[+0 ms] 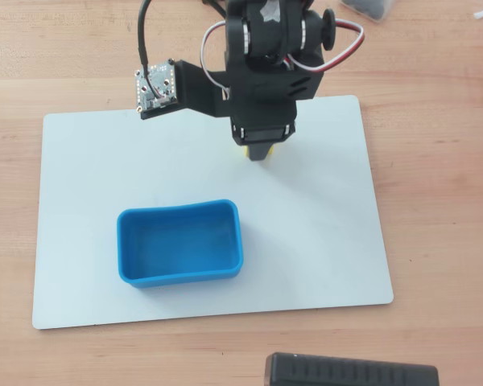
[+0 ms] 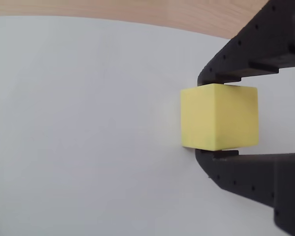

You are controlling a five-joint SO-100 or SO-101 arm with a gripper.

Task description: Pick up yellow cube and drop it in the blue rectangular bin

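Observation:
The yellow cube (image 2: 219,116) sits between my gripper's (image 2: 204,118) two black fingers, which touch its upper and lower faces in the wrist view. It rests on or just above the white mat (image 2: 88,137). In the overhead view the arm covers most of the cube (image 1: 263,158). Only yellow slivers show under the gripper (image 1: 258,149), near the mat's far edge. The blue rectangular bin (image 1: 181,210) stands empty on the mat, nearer the front and to the left of the gripper.
The white mat (image 1: 322,233) lies on a wooden table (image 1: 443,201). A black ridged object (image 1: 350,371) lies at the front edge. A dark object (image 1: 374,6) sits at the far right corner.

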